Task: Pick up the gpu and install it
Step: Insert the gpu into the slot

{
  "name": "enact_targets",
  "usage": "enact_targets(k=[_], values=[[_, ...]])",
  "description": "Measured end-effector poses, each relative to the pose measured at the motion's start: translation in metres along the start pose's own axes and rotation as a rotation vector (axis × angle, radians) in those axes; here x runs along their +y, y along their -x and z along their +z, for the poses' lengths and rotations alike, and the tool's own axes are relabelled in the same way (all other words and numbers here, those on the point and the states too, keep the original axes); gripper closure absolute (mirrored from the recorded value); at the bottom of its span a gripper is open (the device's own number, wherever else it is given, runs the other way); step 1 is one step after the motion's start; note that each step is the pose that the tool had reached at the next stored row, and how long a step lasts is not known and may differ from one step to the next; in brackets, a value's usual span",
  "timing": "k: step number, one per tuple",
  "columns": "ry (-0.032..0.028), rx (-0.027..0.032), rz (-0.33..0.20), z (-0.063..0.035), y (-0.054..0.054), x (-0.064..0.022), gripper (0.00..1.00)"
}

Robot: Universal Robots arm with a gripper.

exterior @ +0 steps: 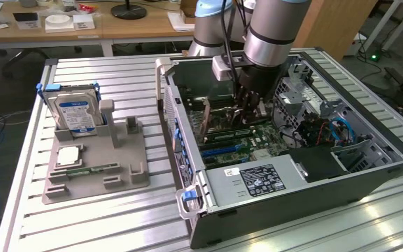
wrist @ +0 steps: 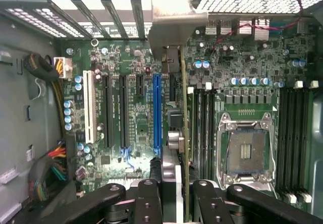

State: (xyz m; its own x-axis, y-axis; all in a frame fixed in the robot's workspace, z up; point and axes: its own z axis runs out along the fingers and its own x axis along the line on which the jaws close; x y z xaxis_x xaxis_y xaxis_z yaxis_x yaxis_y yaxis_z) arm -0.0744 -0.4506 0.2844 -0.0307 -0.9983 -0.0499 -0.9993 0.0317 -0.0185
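We judge the gpu (wrist: 184, 133) light and stiff but fragile: a thin bare board with a cooler on one face and a silver bracket (wrist: 176, 30) at one end. It is best held across its flat faces near the upper edge, away from the contact edge and small components, and kept square so it does not twist.

The pincer (exterior: 249, 105) reaches down into the open case (exterior: 369, 173), just right of the centre of the exterior view. Its jaws are partly closed and clamped on the gpu, with one of the fingers (wrist: 147, 201) on each face. The card hangs edge-on over the motherboard (wrist: 242, 98), just beside the blue slot (wrist: 157, 113). We cannot tell whether its edge touches a slot yet.

A hard drive (exterior: 75, 113) stands in a grey holder (exterior: 117, 181) on the worktop (exterior: 82, 226), at 9 o'clock from the case.
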Motion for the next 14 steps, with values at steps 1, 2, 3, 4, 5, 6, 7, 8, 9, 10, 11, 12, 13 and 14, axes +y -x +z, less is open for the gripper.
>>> enact_targets(k=[1, 2, 3, 4, 5, 6, 7, 8, 9, 10, 11, 12, 13, 14], values=[[0.0000, 0.0000, 0.000, 0.0018, 0.000, 0.0011, 0.71], [0.0000, -0.0001, 0.000, 0.0036, 0.000, 0.0022, 0.71], [0.0000, -0.0001, 0.000, 0.0051, 0.000, 0.0026, 0.71], [-0.0004, -0.0001, 0.000, 0.0058, 0.000, 0.0028, 0.71], [-0.0035, -0.0001, 0.000, 0.0064, 0.000, 0.0031, 0.71], [-0.0086, -0.0003, 0.000, 0.0075, 0.000, 0.0034, 0.71], [-0.0105, -0.0004, 0.000, 0.0087, -0.001, 0.0035, 0.71], [-0.0106, -0.0004, -0.001, 0.0100, -0.001, 0.0036, 0.71], [-0.0106, -0.0003, -0.001, 0.0115, -0.001, 0.0037, 0.71], [-0.0106, -0.0004, -0.001, 0.0130, -0.001, 0.0038, 0.71], [-0.0107, -0.0002, 0.000, 0.0142, -0.001, 0.0040, 0.71], [-0.0107, 0.0002, 0.000, 0.0152, -0.002, 0.0041, 0.71], [-0.0108, 0.0005, 0.002, 0.0166, -0.002, 0.0043, 0.71], [-0.0109, 0.0011, 0.003, 0.0181, -0.002, 0.0048, 0.71]])
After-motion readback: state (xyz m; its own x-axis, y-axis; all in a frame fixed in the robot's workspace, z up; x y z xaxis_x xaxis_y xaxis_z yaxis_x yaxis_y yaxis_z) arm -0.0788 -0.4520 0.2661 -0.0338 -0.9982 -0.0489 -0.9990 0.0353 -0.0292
